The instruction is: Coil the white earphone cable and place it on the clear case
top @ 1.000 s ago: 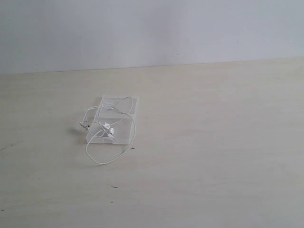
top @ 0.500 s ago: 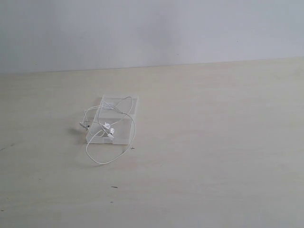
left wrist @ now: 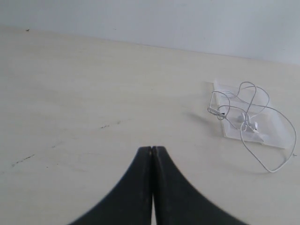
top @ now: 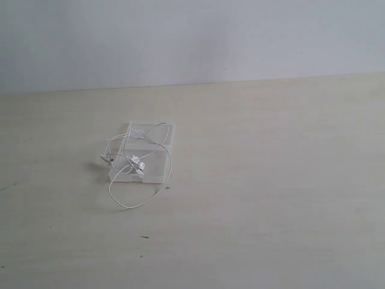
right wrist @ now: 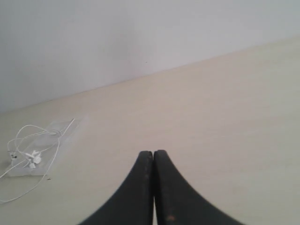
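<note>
The left fingers (left wrist: 152, 149) and right fingers (right wrist: 153, 153) are pressing together, far from the white earphone cable (top: 139, 165) spilling off the clear case (top: 157, 135); tugging it could drag the case.

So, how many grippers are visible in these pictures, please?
2. The left gripper appears in the left wrist view, shut, away from the clear case. The right gripper appears in the right wrist view, shut too. The exterior view shows neither.
</note>
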Available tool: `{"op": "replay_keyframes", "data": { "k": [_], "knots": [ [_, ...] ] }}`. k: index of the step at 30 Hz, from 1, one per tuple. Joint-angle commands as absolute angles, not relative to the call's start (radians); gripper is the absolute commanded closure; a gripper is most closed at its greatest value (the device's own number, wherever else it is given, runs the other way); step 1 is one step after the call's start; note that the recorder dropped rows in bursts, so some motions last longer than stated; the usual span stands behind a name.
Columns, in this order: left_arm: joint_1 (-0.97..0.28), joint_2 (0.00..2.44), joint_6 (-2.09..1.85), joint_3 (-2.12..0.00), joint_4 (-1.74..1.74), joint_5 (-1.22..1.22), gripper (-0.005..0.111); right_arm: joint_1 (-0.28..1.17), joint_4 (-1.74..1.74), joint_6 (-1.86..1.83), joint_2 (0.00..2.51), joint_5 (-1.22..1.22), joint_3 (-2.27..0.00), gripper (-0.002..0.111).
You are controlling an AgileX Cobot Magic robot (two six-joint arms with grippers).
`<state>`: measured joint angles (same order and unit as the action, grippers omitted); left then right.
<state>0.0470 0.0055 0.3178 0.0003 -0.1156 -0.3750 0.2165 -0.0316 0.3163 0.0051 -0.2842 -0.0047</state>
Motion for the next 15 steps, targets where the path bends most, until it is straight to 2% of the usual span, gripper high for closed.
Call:
{"op": "replay_keyframes", "data": {
  "k": [1,15],
  "knots": [
    [0.05,0.0,0.311,0.0,-0.12,-0.377,0.107,0.187,-0.049,0.3,0.0,-0.282,0.0,0.108],
    [0.05,0.0,0.313,0.0,-0.12,-0.377,0.107,0.169,-0.065,0.173,0.0,-0.287,0.0,0.108]
  ]
}}
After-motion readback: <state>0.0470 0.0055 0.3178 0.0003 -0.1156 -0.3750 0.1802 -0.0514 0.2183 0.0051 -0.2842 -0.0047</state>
